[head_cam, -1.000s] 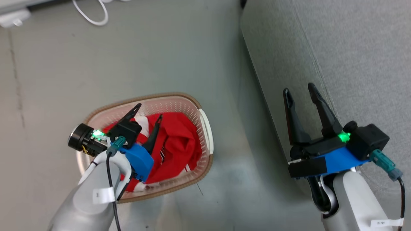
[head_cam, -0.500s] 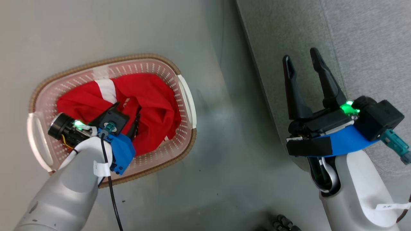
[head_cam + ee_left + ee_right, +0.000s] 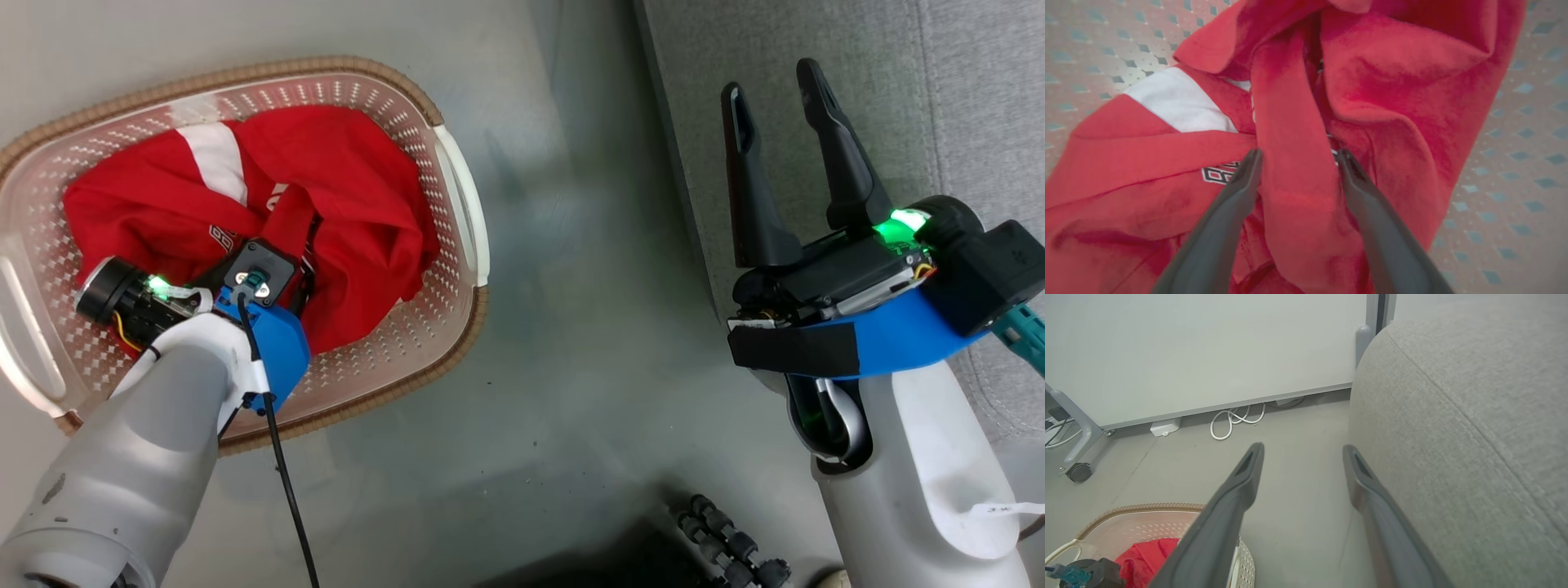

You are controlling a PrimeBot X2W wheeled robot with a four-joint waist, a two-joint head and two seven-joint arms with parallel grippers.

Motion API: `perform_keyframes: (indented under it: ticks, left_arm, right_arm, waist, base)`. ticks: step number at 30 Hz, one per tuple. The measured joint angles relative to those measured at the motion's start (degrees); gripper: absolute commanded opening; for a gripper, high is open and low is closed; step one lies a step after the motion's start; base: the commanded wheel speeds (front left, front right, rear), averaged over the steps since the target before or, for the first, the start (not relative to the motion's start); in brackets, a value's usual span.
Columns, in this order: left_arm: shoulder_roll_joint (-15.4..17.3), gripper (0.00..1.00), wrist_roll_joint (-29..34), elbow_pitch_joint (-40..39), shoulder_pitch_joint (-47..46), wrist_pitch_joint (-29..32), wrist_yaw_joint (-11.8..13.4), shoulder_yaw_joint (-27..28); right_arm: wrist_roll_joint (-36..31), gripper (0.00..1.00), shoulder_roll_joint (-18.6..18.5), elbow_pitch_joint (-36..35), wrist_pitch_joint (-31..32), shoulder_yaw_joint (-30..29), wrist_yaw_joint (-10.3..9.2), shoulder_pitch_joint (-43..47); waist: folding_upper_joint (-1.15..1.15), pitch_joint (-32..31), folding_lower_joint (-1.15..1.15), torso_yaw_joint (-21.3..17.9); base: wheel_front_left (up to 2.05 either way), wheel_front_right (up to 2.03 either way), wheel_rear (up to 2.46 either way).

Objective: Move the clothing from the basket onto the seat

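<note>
The basket (image 3: 462, 193) stands on the floor at the left in the head view, cream with a brown rim. It holds the clothing (image 3: 359, 188), crumpled red fabric with a white stripe. My left gripper (image 3: 1299, 155) reaches down into the basket. It is open, its fingers straddling a raised red fold of the clothing (image 3: 1294, 122). My right gripper (image 3: 770, 79) hangs open and holding nothing beside the front edge of the grey seat (image 3: 963, 98). The right wrist view shows the seat (image 3: 1474, 416) at the right and the basket (image 3: 1139, 508) at the lower left.
Grey floor (image 3: 571, 327) separates the basket from the seat. A white panel on a wheeled foot (image 3: 1079, 472) stands at the far side, with a coiled white cable (image 3: 1233, 422) and a white box (image 3: 1164, 428) below it. A black ribbed object (image 3: 727, 539) lies by my base.
The head camera has tilted down, shifting the whole picture. My left gripper has gone lower into the basket, onto the clothing. The right gripper has also moved lower, open.
</note>
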Motion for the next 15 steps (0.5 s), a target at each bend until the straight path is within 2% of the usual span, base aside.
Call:
perform_keyframes:
  ticks: [8,9,10,15]
  left_arm:
    - [0.38,1.0,-2.01,1.05,-2.68,0.97,0.0,-3.42]
    - [0.3,0.33,-2.53,1.18,-2.8,1.68,0.0,-3.79]
    - [0.24,0.0,-2.89,1.22,-2.86,1.96,0.0,-4.32]
    - [0.11,0.0,-4.77,0.99,-4.11,2.02,0.0,-6.21]
  right_arm:
    - [0.33,1.0,0.0,-1.19,0.0,0.08,0.0,-0.66]
    - [0.32,1.0,0.0,-1.24,0.0,0.05,0.0,-0.66]
    - [0.31,1.0,0.0,-1.24,0.0,0.02,0.0,-0.66]
    - [0.04,1.0,0.0,-1.32,0.0,0.08,0.0,-0.66]
  waist:
    - [0.0,2.68,0.0,-0.78]
    - [0.0,2.88,0.0,-0.81]
    - [0.0,3.05,0.0,-0.8]
    - [0.0,3.47,0.0,-0.45]
  base:
    - [0.0,0.0,0.0]
    - [0.0,0.0,0.0]
    - [0.0,0.0,0.0]
    - [0.0,0.0,0.0]
